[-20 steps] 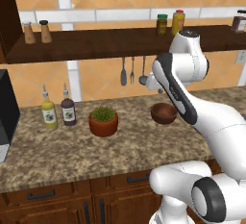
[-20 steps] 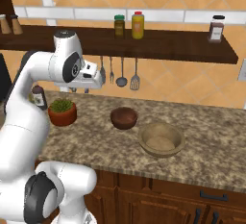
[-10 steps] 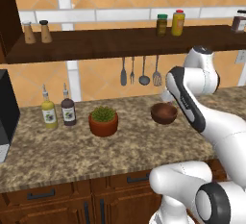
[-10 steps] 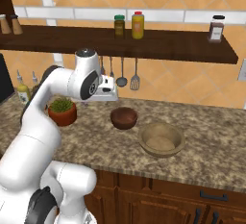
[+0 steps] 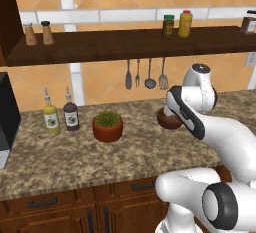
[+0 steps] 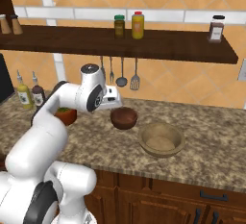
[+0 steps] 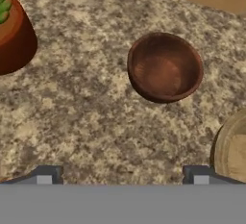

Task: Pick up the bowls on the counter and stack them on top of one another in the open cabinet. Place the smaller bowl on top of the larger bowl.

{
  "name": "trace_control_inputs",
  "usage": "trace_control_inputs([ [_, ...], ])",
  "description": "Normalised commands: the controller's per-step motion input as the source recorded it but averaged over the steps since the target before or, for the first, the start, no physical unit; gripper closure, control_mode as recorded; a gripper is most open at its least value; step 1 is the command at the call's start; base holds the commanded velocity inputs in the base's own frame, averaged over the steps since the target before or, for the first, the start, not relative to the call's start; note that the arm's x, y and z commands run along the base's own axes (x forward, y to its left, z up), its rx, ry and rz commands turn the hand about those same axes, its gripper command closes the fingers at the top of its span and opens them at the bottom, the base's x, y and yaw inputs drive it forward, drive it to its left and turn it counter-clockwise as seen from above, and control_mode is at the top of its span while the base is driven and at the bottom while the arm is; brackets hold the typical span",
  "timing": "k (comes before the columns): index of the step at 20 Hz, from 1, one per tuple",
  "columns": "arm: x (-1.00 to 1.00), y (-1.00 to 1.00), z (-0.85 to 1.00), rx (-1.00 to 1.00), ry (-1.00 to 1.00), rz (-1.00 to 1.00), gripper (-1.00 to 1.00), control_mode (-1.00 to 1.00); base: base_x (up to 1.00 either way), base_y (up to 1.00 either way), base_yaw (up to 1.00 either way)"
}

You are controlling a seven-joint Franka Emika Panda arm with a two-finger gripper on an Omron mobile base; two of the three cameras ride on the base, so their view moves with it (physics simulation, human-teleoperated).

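The gripper (image 7: 122, 172) hangs over the counter (image 6: 96, 141) with its jaws spread wide and nothing between them; the smaller bowl (image 7: 165, 67) lies just ahead of the fingertips, the larger bowl (image 7: 233, 148) beside it toward the right tip, and a potted plant (image 7: 14, 31) off beyond the left tip. Both bowls rest apart on the speckled granite, so no lift or stacking is done. The open cabinet (image 6: 144, 45), high above the gripper against an orange tiled wall, carries only jars and shakers.
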Motion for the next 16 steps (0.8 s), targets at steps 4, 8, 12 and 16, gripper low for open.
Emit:
trace_control_inputs([
  [4,0.47,0.0,-0.48,-0.03,0.05,-0.03,-1.0,-1.0,0.0,0.0,0.0],
  [8,0.45,0.0,-0.48,-0.02,0.01,-0.03,-1.0,-1.0,0.0,0.0,0.0],
  [12,0.47,0.0,-0.46,-0.02,0.01,-0.02,-1.0,-1.0,0.0,0.0,0.0],
  [16,0.49,0.0,-0.41,-0.02,0.0,-0.02,-1.0,-1.0,0.0,0.0,0.0],
])
